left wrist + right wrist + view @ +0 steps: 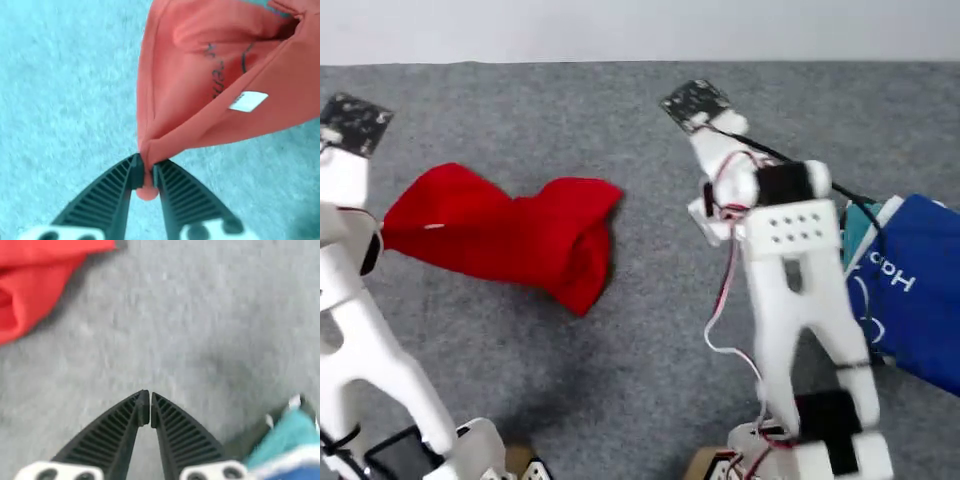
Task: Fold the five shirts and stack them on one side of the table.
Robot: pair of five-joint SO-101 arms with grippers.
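Red shirt (510, 235) corner in L gripper (145, 170) (tight)

Bright, even light from above.
A soft shadow hugs the folded end of the red shirt (510, 235) on the gray table (570, 120); a fainter patch darkens the table's near side.

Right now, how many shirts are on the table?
5 that show: a red shirt toward the left, one corner pinched in the left gripper; a blue shirt at the far right; a white, a teal and a black shirt peeking out at its edge. More may be hidden underneath.
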